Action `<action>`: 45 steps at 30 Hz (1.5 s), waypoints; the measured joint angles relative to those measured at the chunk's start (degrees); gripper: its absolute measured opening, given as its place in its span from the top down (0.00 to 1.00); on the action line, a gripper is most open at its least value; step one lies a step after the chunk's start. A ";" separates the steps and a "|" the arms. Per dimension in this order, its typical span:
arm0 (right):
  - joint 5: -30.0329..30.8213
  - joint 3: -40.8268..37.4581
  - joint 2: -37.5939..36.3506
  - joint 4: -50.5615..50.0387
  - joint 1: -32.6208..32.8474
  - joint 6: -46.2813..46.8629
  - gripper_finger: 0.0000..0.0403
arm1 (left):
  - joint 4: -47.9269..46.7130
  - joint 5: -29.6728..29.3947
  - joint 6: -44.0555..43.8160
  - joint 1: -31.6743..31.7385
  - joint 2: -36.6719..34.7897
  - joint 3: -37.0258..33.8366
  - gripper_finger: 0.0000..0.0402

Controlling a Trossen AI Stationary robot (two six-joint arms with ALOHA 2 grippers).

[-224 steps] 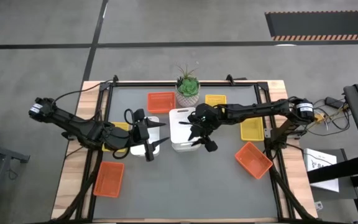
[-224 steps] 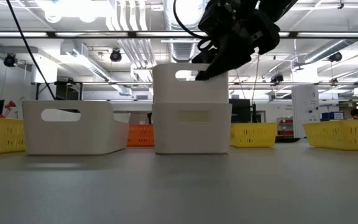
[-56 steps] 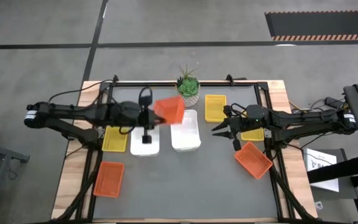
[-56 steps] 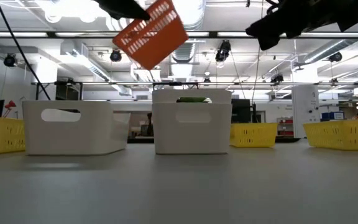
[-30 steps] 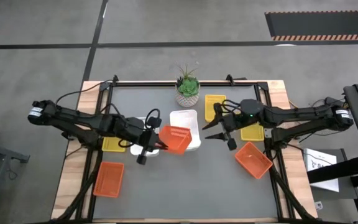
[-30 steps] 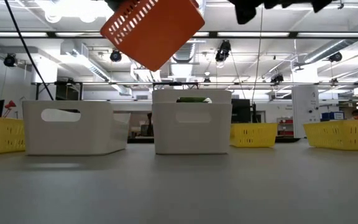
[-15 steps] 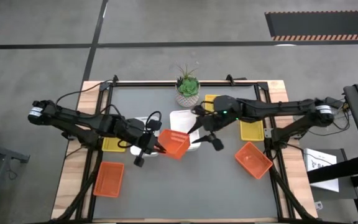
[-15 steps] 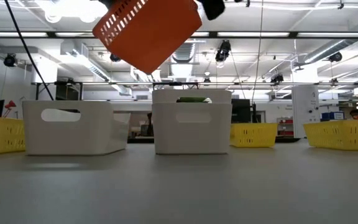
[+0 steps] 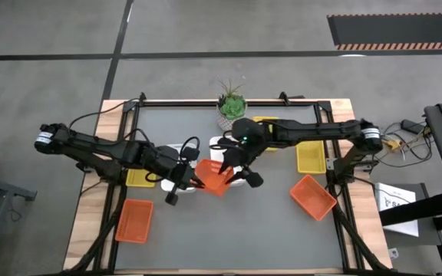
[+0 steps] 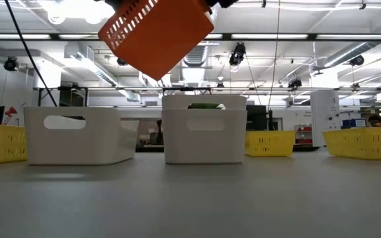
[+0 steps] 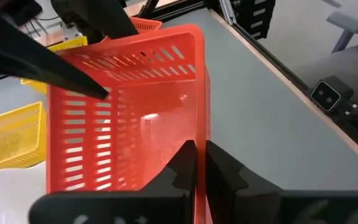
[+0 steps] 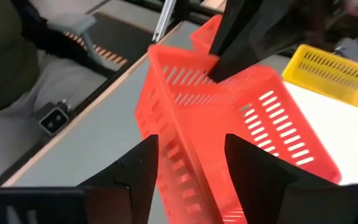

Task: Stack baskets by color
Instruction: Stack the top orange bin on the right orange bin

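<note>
The orange basket, slotted plastic with rounded corners, hangs tilted in the air over the table's middle, near the white baskets. The left gripper is clamped shut on one thin wall. The right gripper has its jaws spread wide astride the opposite wall; contact cannot be made out. From table height, both grippers are mostly cut off and the basket's top edge is cropped.
</note>
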 joint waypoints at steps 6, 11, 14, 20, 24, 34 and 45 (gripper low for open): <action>-0.16 1.83 1.56 -3.33 0.04 -6.53 0.74 | 0.00 -0.03 0.27 0.01 0.00 -0.02 0.96; -0.50 1.90 1.47 -4.49 0.11 -8.91 0.95 | 0.14 -0.37 0.42 0.06 0.00 -0.02 0.93; -0.38 1.90 0.58 -4.74 0.28 -9.77 0.97 | 0.25 -0.37 1.63 0.08 0.00 -0.02 0.90; 0.08 1.90 -0.28 -6.13 1.36 -8.69 0.98 | 0.13 -0.09 4.68 0.05 0.00 -0.02 0.74; 0.29 1.99 -0.30 -9.42 2.40 -7.66 0.98 | -0.14 -1.03 7.97 0.01 -0.08 0.25 0.62; 12.26 1.96 -6.39 -20.15 7.61 -4.33 0.98 | 0.10 -1.46 22.13 0.01 -6.56 1.68 0.50; 24.62 -10.04 -24.55 -27.31 18.97 15.73 0.98 | 2.17 -1.66 22.60 0.01 -16.40 -1.98 0.50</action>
